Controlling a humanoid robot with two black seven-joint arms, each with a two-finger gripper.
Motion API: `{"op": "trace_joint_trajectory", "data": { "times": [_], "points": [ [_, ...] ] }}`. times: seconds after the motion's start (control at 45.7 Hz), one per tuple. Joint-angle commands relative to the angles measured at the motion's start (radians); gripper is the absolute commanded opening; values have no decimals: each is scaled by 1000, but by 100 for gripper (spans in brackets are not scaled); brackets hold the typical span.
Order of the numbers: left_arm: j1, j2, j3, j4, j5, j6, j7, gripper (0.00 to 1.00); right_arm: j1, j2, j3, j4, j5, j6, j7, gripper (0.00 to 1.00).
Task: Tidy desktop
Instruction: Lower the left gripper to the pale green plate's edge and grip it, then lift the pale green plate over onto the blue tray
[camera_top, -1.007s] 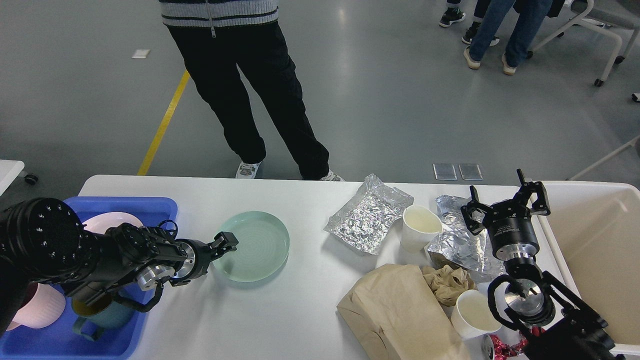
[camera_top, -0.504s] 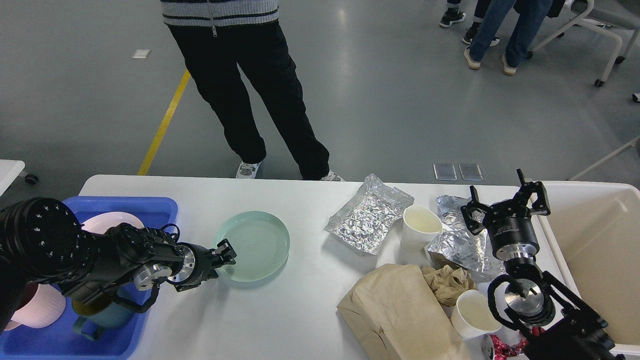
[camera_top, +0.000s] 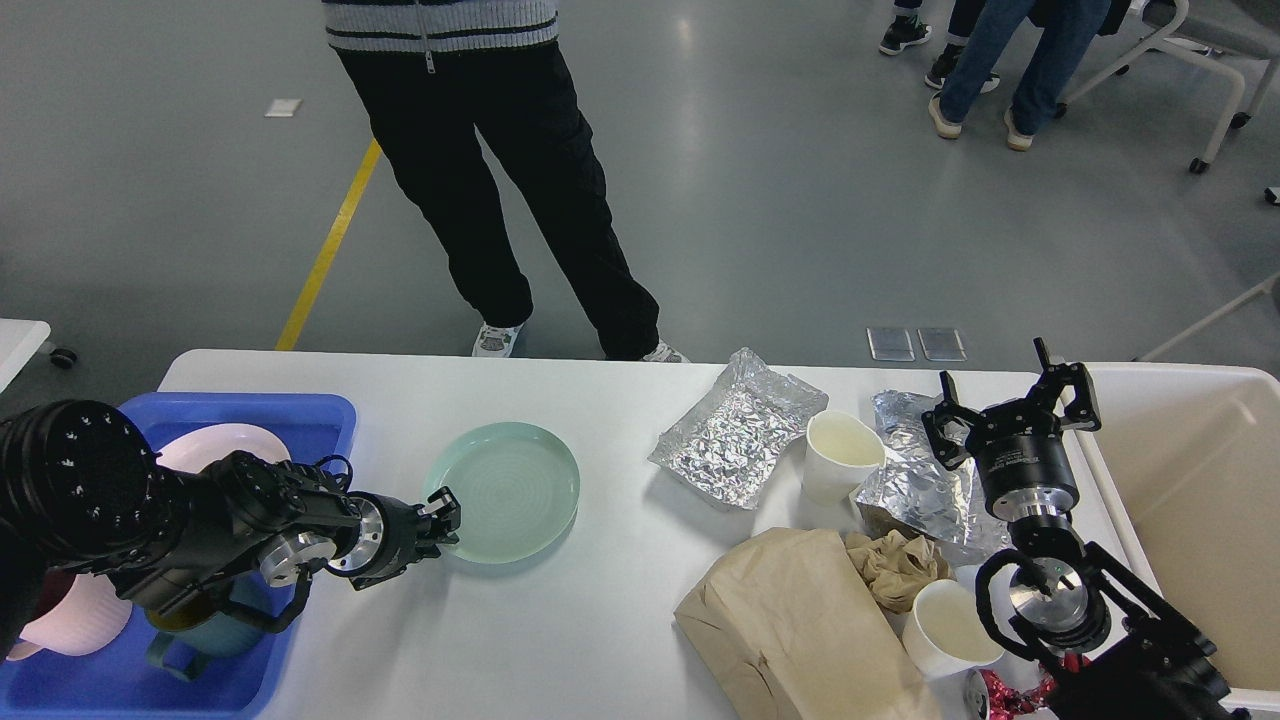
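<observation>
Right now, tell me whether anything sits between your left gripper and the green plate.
Nothing visible does. The left gripper is right at the near-left rim of the green plate, with only bare desktop around that edge. Whether the fingertips touch the rim is too dark to tell. The blue tray lies behind the gripper, not ahead.

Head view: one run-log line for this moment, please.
task: tidy desktop | left hand: at near-left rim of green plate, grip state unclear | right hand: open, raised over foil | plate on desktop

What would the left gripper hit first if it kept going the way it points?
Most likely the green plate: the left gripper points mostly down, its fingers at the plate's near-left rim. Whether they already touch it is unclear.
</observation>
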Motion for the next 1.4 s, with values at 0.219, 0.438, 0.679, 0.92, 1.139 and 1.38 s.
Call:
{"op": "trace_joint_trajectory", "data": {
  "times": [0.219,0.438,0.679,0.92,1.139,1.38],
  "points": [
    [-10,2,0,-2,-3,-83,-1,0,0,0,0,0,-1,0,-1,100],
    [-15,2,0,-4,-3,-93,-1,0,0,0,0,0,0,0,1,100],
    [-25,5,0,-13,-3,-93,-1,0,0,0,0,0,-1,0,-1,100],
    [-140,65,12,-135,-14,-96,-1,0,0,0,0,0,-1,0,-1,100],
    [-372,149,100,-296,-12,-266,-4,0,0,0,0,0,-1,0,1,100],
    [-662,148,290,-523,-12,-309,-6,0,0,-1,0,0,-1,0,1,100]
  ]
}}
